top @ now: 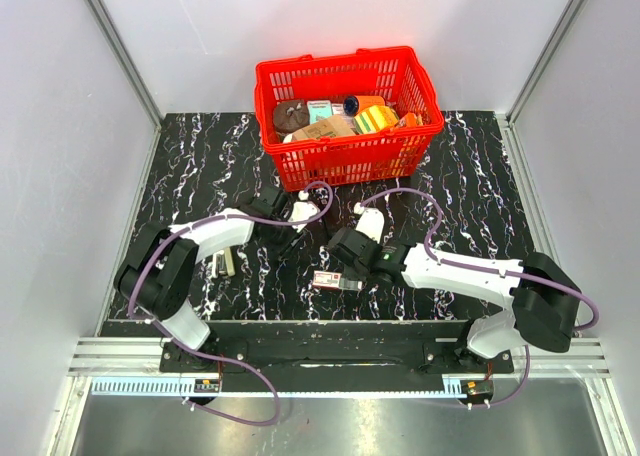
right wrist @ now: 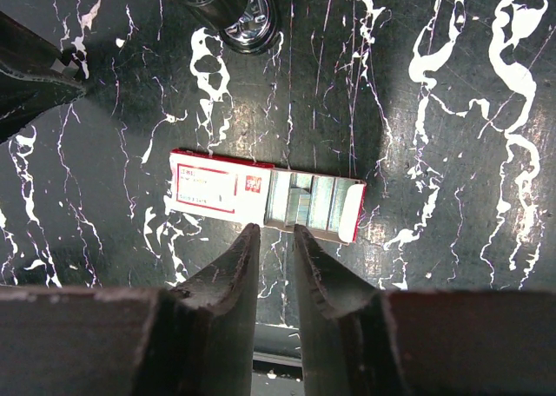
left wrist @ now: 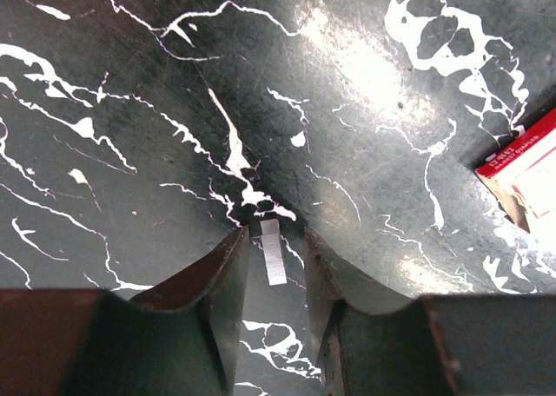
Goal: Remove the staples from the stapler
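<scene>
A short silver strip of staples [left wrist: 273,255] lies on the black marbled table, between the fingertips of my left gripper [left wrist: 276,233]. The jaws stand a little apart, with a gap on each side of the strip. My left gripper [top: 283,228] hovers left of centre. My right gripper [right wrist: 276,229] is narrowly open with nothing between its fingers, just short of the red-and-white staple box [right wrist: 261,196], which is slid open showing staples. Beyond the box lies a black piece with a shiny metal end [right wrist: 233,12]. It looks like the stapler's end, and the rest is cut off.
The red basket [top: 345,161] full of items stands at the back centre. The staple box [top: 335,281] lies near the front edge, and its corner [left wrist: 521,170] shows on the right of the left wrist view. A small cream oblong object [top: 228,263] sits beside the left arm.
</scene>
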Controlling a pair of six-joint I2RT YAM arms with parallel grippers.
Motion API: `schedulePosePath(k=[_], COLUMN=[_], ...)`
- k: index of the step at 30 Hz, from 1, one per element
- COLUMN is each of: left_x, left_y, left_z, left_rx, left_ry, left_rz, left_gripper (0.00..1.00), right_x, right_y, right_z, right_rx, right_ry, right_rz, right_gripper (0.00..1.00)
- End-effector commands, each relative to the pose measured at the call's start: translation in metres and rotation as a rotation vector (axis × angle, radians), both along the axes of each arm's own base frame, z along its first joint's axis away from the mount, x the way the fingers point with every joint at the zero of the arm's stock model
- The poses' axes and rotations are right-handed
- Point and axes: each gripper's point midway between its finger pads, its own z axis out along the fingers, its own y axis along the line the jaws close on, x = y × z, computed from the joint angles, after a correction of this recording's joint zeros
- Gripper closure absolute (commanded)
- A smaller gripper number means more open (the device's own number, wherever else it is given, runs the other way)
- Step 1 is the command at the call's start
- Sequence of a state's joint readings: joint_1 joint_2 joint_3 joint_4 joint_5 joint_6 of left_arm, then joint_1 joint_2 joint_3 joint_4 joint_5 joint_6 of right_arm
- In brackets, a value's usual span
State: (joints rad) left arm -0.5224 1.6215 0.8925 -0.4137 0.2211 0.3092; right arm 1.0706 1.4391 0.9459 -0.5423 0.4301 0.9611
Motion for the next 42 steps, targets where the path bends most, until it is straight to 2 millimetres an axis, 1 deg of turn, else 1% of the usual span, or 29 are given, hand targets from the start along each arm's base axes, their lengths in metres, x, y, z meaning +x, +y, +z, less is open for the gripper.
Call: schedulePosePath(k=[1,2,6,9,11,13,15,17,18,19,21,22,24,25,26,28,29,31,33,34,37,40,42], left_x=[0.008,0.009,0.010,0.008,0.008,0.008,0.013,0.017,0.018,0.019,0.018,0.021,0.017,0.014,0.011,0.007,0.006,0.008,0.008,0.007,0.007,0.007,0.007], left_y=[-0.009,-0.010,-0.007,-0.006,-0.009,-0.016,-0.025,-0.035,-0.041,-0.042,-0.051,-0.050,-0.054,-0.056,-0.058,-0.061,-0.062,-0.062,-0.063,-0.064,-0.062,-0.060,-0.060], left_z=[0.002,0.003,0.000,0.001,0.008,0.023,0.052,0.091,0.118,0.140,0.194,0.218,0.258,0.273,0.285,0.305,0.308,0.309,0.300,0.298,0.286,0.277,0.275], left_rx=[-0.025,-0.026,-0.006,-0.003,-0.018,-0.064,-0.135,-0.230,-0.298,-0.359,-0.516,-0.582,-0.703,-0.754,-0.814,-0.919,-0.962,-1.027,-1.050,-1.065,-1.062,-1.060,-1.064], left_ry=[-0.002,-0.003,0.001,0.005,0.002,0.008,-0.003,-0.011,-0.018,-0.014,-0.030,-0.040,-0.031,-0.032,0.007,0.049,0.082,0.124,0.208,0.241,0.258,0.280,0.289], left_rz=[-0.016,-0.016,-0.017,-0.024,-0.025,-0.027,-0.020,-0.017,-0.020,-0.008,-0.021,-0.013,-0.015,-0.032,-0.011,0.010,0.039,0.094,0.149,0.168,0.220,0.248,0.257], left_gripper=[0.66,0.69,0.87,0.95,0.99,1.00,1.00,1.00,1.00,1.00,1.00,1.00,1.00,1.00,1.00,1.00,1.00,1.00,1.00,1.00,1.00,1.00,1.00], right_x=[0.011,0.011,0.012,0.012,0.013,0.015,0.019,0.023,0.026,0.029,0.035,0.038,0.040,0.042,0.043,0.046,0.048,0.050,0.050,0.051,0.052,0.053,0.054], right_y=[-0.001,-0.001,-0.002,-0.002,-0.001,0.000,0.001,0.002,0.004,0.007,0.015,0.020,0.030,0.036,0.040,0.046,0.049,0.057,0.064,0.067,0.072,0.077,0.081], right_z=[0.014,0.015,0.016,0.017,0.018,0.023,0.033,0.048,0.058,0.068,0.094,0.106,0.134,0.145,0.158,0.175,0.183,0.195,0.204,0.206,0.214,0.216,0.216], right_rx=[0.026,0.026,0.027,0.026,0.028,0.034,0.047,0.065,0.078,0.098,0.156,0.191,0.273,0.309,0.346,0.378,0.393,0.422,0.449,0.453,0.468,0.475,0.473], right_ry=[-0.065,-0.065,-0.068,-0.069,-0.072,-0.086,-0.109,-0.145,-0.169,-0.192,-0.249,-0.274,-0.333,-0.360,-0.386,-0.430,-0.447,-0.475,-0.496,-0.500,-0.518,-0.526,-0.526], right_rz=[-0.027,-0.027,-0.025,-0.024,-0.019,-0.021,-0.023,-0.023,-0.020,-0.015,0.002,0.013,0.043,0.059,0.070,0.089,0.095,0.116,0.138,0.146,0.163,0.176,0.186], right_gripper=[0.73,0.73,0.73,0.74,0.74,0.74,0.73,0.70,0.69,0.67,0.64,0.62,0.59,0.57,0.55,0.53,0.52,0.51,0.51,0.50,0.50,0.50,0.50])
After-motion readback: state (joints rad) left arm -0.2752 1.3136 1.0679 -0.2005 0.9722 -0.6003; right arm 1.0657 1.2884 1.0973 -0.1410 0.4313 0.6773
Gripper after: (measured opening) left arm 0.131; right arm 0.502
